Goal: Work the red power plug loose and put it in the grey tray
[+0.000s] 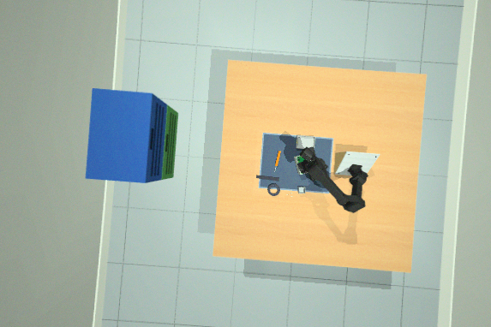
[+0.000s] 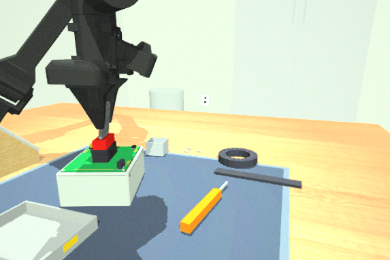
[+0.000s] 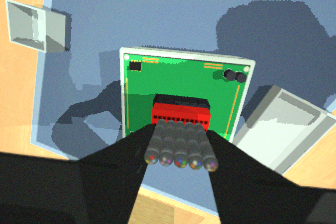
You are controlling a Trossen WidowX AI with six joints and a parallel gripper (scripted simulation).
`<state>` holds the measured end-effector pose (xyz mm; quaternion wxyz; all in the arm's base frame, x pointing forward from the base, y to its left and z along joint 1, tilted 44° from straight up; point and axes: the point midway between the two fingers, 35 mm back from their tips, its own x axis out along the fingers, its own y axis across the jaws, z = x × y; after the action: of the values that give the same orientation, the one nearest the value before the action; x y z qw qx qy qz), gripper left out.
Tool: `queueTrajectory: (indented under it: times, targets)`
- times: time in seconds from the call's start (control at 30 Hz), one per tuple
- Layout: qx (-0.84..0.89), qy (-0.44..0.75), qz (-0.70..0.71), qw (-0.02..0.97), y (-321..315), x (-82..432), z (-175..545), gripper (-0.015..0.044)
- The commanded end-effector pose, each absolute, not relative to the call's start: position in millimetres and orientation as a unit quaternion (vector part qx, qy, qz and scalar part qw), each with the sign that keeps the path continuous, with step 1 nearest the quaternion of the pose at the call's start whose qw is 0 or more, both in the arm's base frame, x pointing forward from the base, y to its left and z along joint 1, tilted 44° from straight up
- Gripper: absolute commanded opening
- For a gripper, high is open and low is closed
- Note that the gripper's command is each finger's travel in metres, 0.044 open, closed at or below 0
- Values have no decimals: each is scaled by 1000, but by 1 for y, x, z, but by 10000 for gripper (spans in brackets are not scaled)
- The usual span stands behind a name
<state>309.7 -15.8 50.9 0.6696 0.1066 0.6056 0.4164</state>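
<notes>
The gripper (image 2: 103, 127) (image 3: 179, 133) pinched the red plug (image 2: 103, 141) (image 3: 181, 113), apparently by its sides, for loosening; the grey tray (image 1: 305, 142) (image 2: 80, 222) (image 3: 317, 111) awaited it at twelve o'clock from above.
</notes>
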Motion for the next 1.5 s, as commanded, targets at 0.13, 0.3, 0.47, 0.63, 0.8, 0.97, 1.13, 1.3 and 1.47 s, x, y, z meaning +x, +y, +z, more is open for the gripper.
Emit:
queueTrajectory:
  times: [0.13, 0.3, 0.47, 0.63, 0.8, 0.97, 1.13, 1.3, 1.47]
  targets:
    - [108, 604, 410, 675, -27, 310, 62, 0]
    - [108, 604, 410, 675, -30, 311, 65, 0]
    - [108, 604, 410, 675, -33, 311, 68, 0]
    - [108, 604, 410, 675, -35, 311, 71, 0]
    - [108, 604, 410, 675, -38, 311, 73, 0]
    - [108, 604, 410, 675, -41, 312, 76, 0]
    - [107, 604, 409, 675, -33, 311, 69, 0]
    - [87, 607, 387, 689, -29, 309, 72, 0]
    - [91, 607, 390, 687, -30, 309, 71, 0]
